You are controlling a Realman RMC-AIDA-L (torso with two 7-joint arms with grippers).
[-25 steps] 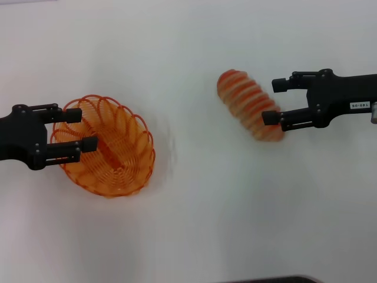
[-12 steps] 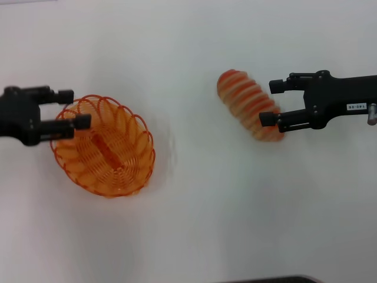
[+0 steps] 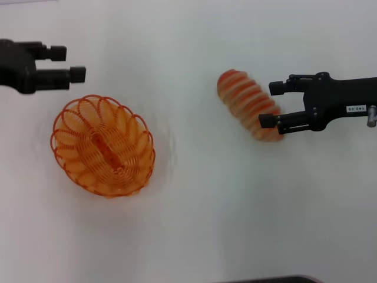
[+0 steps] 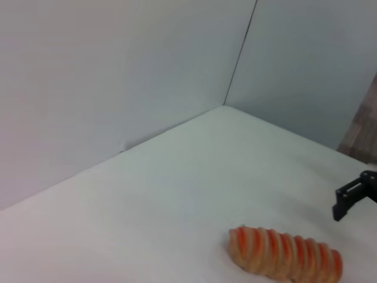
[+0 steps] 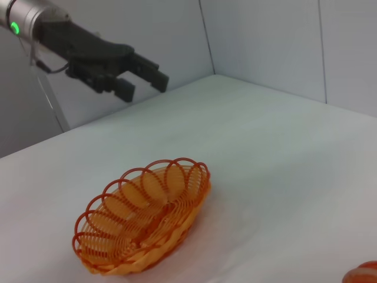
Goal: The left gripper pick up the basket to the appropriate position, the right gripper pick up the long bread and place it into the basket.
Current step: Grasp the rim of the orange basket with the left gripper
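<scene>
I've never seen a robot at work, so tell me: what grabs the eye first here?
The bright orange wire basket stands alone on the white table on the robot's left, with the left claw open and clear of it, farther back. On the right, a striped long bread lies with one finger of the open right claw over its near end.

The right tool (image 3: 271,105) is covering part of the long bread (image 3: 246,103) at the bread's near end in the head view, so contact there cannot be judged. In the right wrist view only a sliver of the bread (image 5: 364,275) is showing, the edge cutting off the rest. In the left wrist view just a finger of the right tool (image 4: 351,197) is entering beside the bread. The left tool (image 3: 65,63) is trailing off the head view's edge, away from the basket (image 3: 103,146).
</scene>
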